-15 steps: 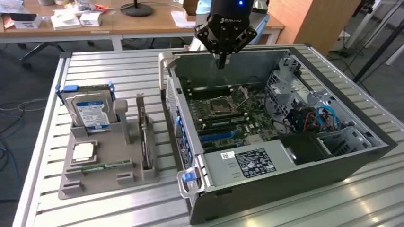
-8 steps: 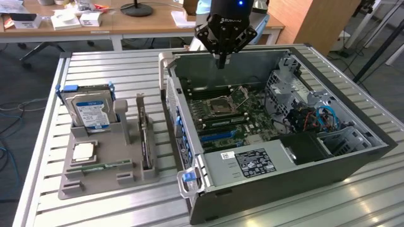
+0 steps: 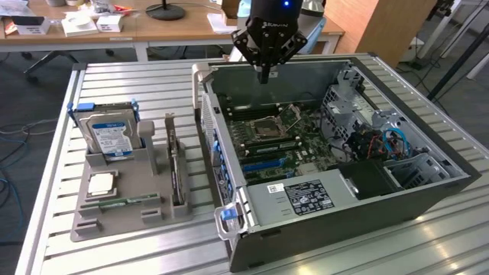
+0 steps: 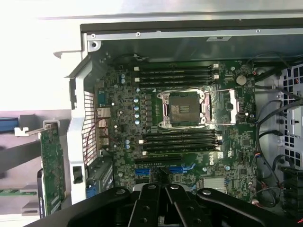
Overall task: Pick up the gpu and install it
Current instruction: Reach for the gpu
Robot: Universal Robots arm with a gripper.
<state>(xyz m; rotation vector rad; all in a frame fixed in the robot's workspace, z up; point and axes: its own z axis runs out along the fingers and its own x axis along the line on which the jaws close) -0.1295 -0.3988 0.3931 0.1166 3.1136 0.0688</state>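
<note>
Slatted tabletop (image 3: pixel 428 246) bears an open computer case (image 3: pixel 321 229); the claw (image 3: pixel 264 77) hangs over it, clenched and empty. The gpu (image 3: pixel 177 166) stands on edge outside the case wall, well aside of the claw, its long axis along that wall.

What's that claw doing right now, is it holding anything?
Gripper: closed, holding nothing; the gpu stands in the grey holder.

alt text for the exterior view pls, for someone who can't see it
A black robot gripper, shut and holding nothing, hangs above the far side of an open computer case on a slatted metal table. To the exterior view's left of the case, the gpu stands on edge in a grey holder beside a blue-labelled hard drive.
</note>
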